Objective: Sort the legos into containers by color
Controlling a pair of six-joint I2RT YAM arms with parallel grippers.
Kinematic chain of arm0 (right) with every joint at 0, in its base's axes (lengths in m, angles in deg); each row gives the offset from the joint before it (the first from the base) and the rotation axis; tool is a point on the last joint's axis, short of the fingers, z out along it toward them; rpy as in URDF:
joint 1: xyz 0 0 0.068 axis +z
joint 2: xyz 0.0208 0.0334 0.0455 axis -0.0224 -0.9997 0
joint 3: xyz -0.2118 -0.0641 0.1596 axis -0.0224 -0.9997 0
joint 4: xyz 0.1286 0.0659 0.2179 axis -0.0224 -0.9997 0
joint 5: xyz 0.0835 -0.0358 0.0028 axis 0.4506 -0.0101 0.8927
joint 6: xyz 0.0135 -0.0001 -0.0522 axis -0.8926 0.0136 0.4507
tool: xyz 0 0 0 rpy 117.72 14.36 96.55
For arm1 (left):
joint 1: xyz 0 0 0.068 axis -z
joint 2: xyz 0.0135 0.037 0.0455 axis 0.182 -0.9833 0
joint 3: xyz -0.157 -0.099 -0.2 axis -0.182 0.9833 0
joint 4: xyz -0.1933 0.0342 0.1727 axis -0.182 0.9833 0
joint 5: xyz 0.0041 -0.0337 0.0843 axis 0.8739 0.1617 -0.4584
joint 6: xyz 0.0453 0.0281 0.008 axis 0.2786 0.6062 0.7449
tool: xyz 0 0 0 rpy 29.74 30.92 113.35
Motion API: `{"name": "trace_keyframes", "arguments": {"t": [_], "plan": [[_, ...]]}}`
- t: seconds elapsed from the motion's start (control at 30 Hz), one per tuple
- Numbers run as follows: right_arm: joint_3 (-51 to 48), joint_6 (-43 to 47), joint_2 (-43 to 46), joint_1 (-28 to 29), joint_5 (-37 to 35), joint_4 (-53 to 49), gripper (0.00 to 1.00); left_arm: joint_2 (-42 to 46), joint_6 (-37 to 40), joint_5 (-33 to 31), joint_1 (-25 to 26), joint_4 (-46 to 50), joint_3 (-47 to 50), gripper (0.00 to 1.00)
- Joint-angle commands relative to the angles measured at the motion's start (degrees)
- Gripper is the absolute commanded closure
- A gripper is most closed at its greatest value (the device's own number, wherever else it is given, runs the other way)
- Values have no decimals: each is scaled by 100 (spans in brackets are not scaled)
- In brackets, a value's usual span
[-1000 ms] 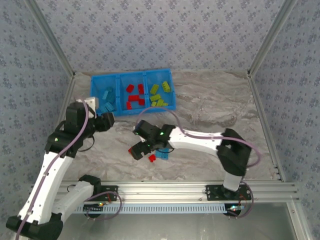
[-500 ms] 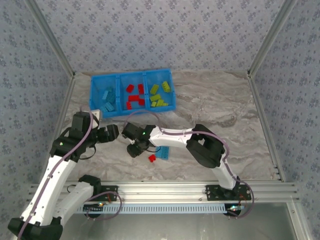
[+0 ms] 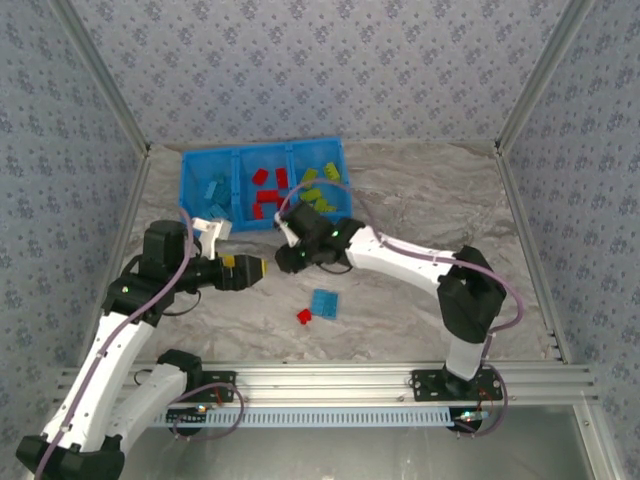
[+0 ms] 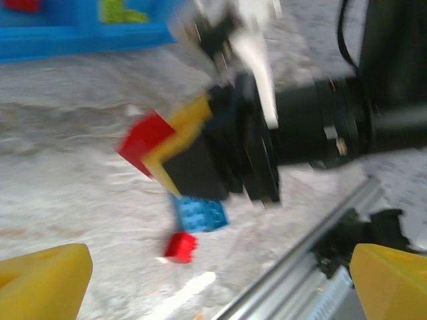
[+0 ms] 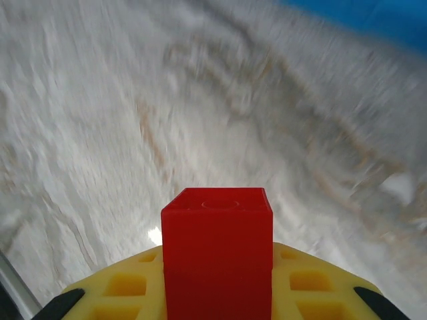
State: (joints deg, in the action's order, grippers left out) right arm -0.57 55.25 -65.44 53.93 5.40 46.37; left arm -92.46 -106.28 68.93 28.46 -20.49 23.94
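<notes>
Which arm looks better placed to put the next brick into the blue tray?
Right: the right hand grips a red brick near the tray, while the left hand is open and empty.

R arm: right gripper (image 3: 287, 259), red brick (image 5: 217, 257) clamped, is off the loose red brick (image 3: 303, 316) and blue brick (image 3: 323, 303), both now behind it; tray (image 3: 190, 170) is closer ahead | L arm: left gripper (image 3: 256, 272) is swung lower and rightward, now just beside the right gripper.
</notes>
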Motion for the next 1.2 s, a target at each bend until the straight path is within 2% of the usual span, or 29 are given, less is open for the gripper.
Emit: {"name": "trace_keyframes", "arguments": {"t": [0.0,0.07,0.17,0.27,0.43,0.53,0.6,0.73,0.9,1.03,1.17], "plan": [[483,174,-214,-282,493,167,73,68,-108,805,134,-560,-4,1],[919,218,-529,-395,332,233,72,119,-160,522,145,-495,-11,1],[1925,472,-1308,-461,-475,36,71,191,-271,-255,150,-272,-30,1],[3202,653,-2315,-514,-1324,-373,72,200,-342,-308,152,-245,-12,1],[5156,880,-3699,-561,-1859,-1007,70,327,-552,-698,156,-317,106,1],[6233,1054,-4356,-574,-2044,-1442,61,444,-741,-1280,154,-174,100,1],[6866,1142,-4573,-558,-2005,-1772,50,513,-781,-1425,153,-133,109,1],[6768,1237,-4258,-496,-1912,-1805,49,588,-882,-1486,153,-232,235,1],[6276,872,-3431,-507,-1424,-2085,51,517,-983,-1509,154,-283,256,1],[4663,588,-2065,-524,-969,-1842,52,523,-843,-1531,153,-245,172,1],[2361,437,-426,-412,-722,-1200,50,480,-71,-1595,156,18,-3,1]]}}
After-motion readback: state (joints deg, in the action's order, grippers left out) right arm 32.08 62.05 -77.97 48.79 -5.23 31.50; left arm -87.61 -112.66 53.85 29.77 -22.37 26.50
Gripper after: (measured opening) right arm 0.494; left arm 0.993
